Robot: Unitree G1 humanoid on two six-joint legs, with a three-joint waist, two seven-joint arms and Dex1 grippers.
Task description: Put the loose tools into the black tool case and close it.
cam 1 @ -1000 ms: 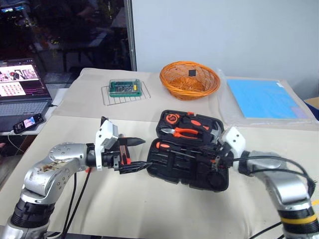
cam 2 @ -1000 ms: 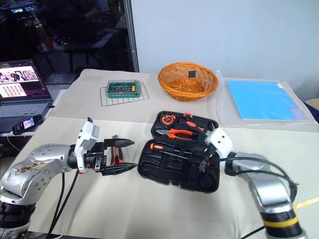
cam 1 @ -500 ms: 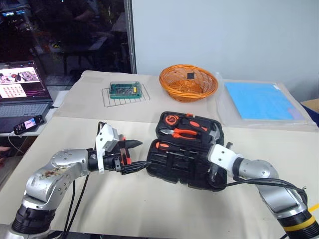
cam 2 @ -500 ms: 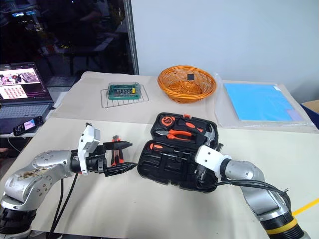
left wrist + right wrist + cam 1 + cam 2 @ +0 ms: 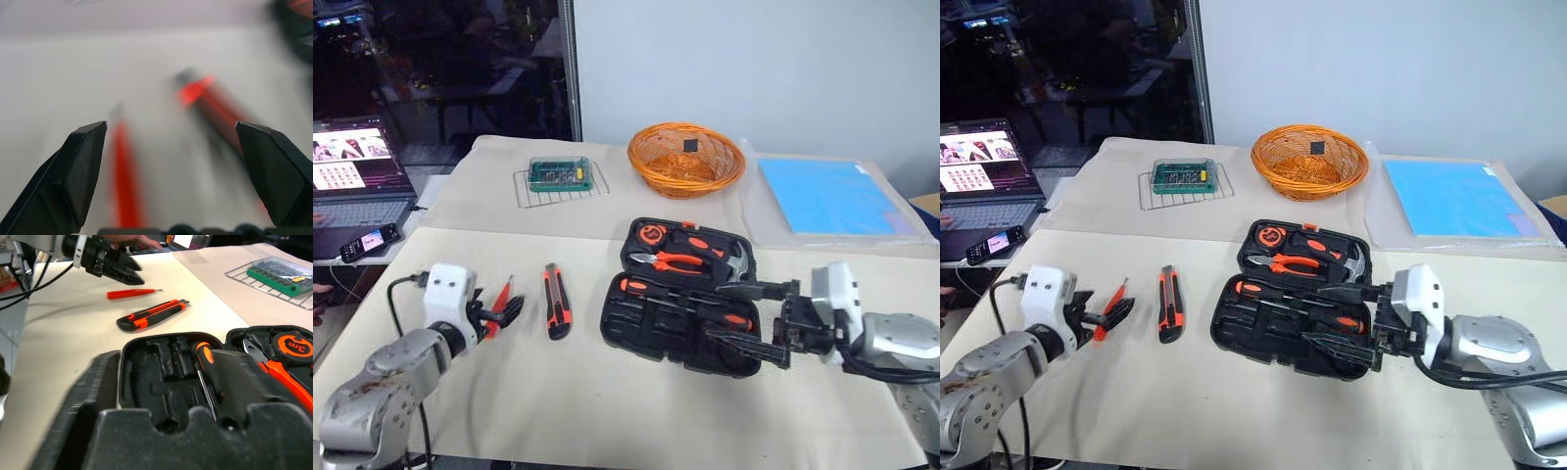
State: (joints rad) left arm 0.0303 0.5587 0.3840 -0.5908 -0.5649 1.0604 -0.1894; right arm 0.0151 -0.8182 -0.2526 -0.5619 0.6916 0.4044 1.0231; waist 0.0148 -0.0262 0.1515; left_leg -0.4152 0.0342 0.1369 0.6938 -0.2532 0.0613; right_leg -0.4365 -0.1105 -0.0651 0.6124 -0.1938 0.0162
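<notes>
Both arms are built of rounded silver-grey metal shells joined by black collars. The left arm's shell, at about 8 o'clock in the head views, is scuffed with brownish marks; a ribbed black ring sits below it. A white boxy wrist block with small dark screw holes caps each forearm, and black cables loop from it back along the arm. The right arm, at 4 o'clock, wears a yellow-and-black band low on its shell. The left gripper point(image 5: 1108, 311) and right gripper point(image 5: 1337, 315) each carry two matte black, tapering, faceted fingers point(image 5: 73, 174).
</notes>
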